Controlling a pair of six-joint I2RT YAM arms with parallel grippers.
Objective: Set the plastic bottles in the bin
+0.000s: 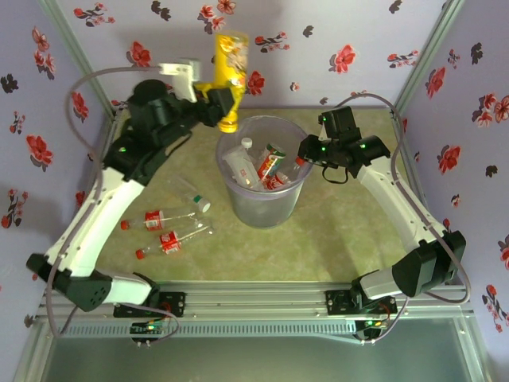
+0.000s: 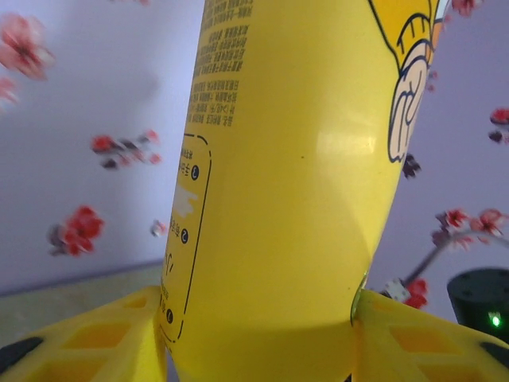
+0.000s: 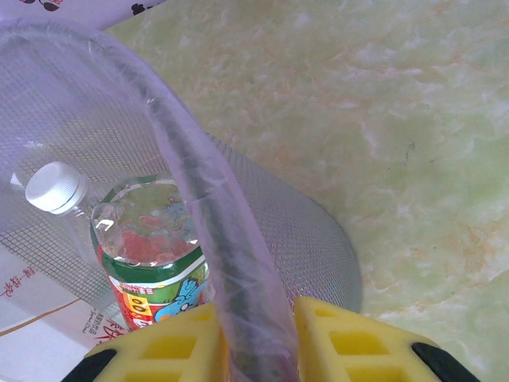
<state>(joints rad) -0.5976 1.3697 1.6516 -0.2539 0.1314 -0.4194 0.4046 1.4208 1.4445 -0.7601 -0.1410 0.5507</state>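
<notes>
"Plastic bottles point(image 1: 266, 167) lie heaped in the bin point(image 1: 262, 208), then?" asks the first observer.

"Several do," says the second. "The bin is the largest thing on the tabletop point(image 1: 358, 231) and stands at its middle, between the two arms. The right end effector point(image 1: 305, 155) is closed on its rim point(image 3: 183, 175). The wrist view shows the rolled edge pinched between the yellow fingers point(image 3: 358, 342), so that arm seems to be steadying it."

"And the left arm?"

"The left end effector point(image 1: 225, 99) grips a yellow-labelled bottle point(image 1: 229, 68), raised by the far left of the rim. Its long axis looks close to upright, narrow end down."

"Which way is the opening from there?"

"Below, and toward the near right. The bottle's lower end hangs about at the rim, not over the middle, so a short shift inward probably has to come before any release."

"What remains?"

"Three more bottles point(image 1: 157, 216) lie on their sides on the tabletop left of the bin, nearer the left arm."
</notes>
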